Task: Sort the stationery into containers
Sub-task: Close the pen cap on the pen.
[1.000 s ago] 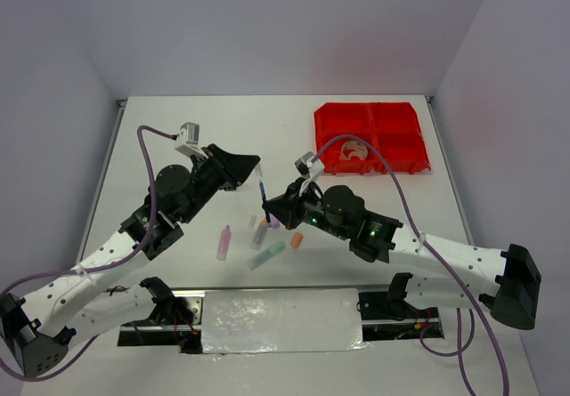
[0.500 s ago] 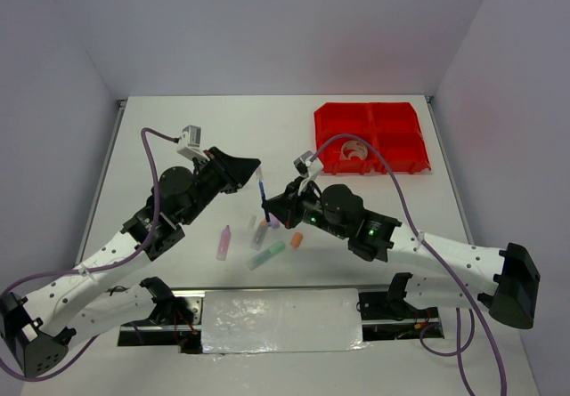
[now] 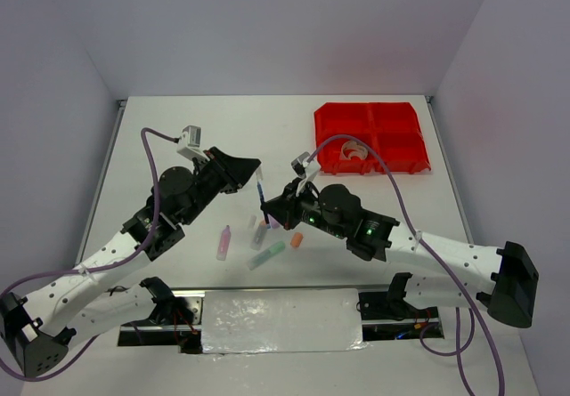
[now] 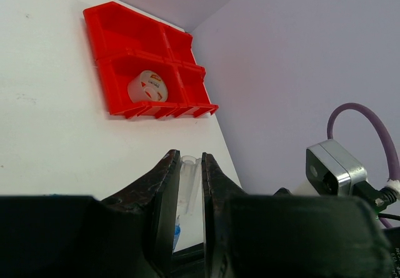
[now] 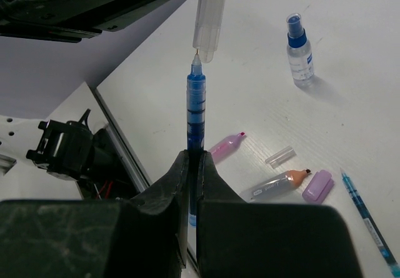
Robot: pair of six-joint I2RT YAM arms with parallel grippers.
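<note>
1. The right hand [image 5: 192,165] is clamped on a blue pen [image 5: 196,109], whose tip points up and away from it.
2. The left hand [image 4: 189,160] is clamped on a clear cap [image 5: 208,15], with the cap's open mouth facing that tip.
3. Pen and cap lie almost on one line above the worktop [image 3: 178,138]. The tip is right at the cap's mouth, and the cap leans slightly off the pen's axis.
4. Capping looks to need a straight push along that line.
5. The bins [image 3: 370,136] sit at the far right, on the right hand's side.

the table [image 3: 196,129] is viewed from above and behind; wrist views are set close behind their fingers [image 4: 159,203] — red bins [image 3: 396,118] are shared by top and left.
</note>
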